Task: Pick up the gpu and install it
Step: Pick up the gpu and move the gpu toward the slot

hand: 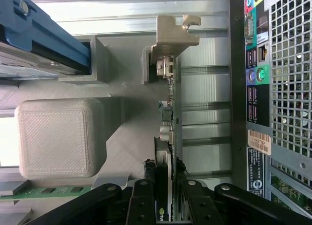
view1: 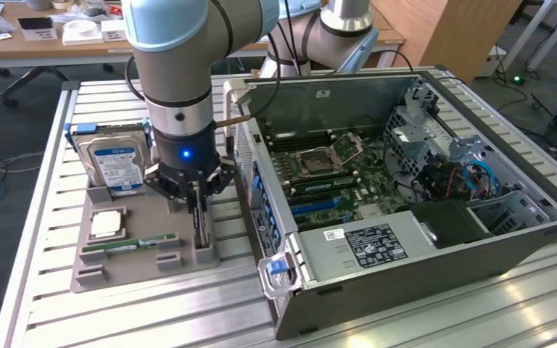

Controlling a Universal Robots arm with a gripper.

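Matt fine-ribbed plastic holder, dull metal bracket on gpu, shiny grooved metal table, perforated metal case

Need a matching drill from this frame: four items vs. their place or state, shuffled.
1 gpu
2 hard drive
3 memory stick
4 computer case

A on edge in the tray, green
B on edge in a tray slot, beneath the gripper
C side open, motherboard showing
D upright at the tray's end, blue label

Pairs: 1-B, 2-D, 3-A, 4-C
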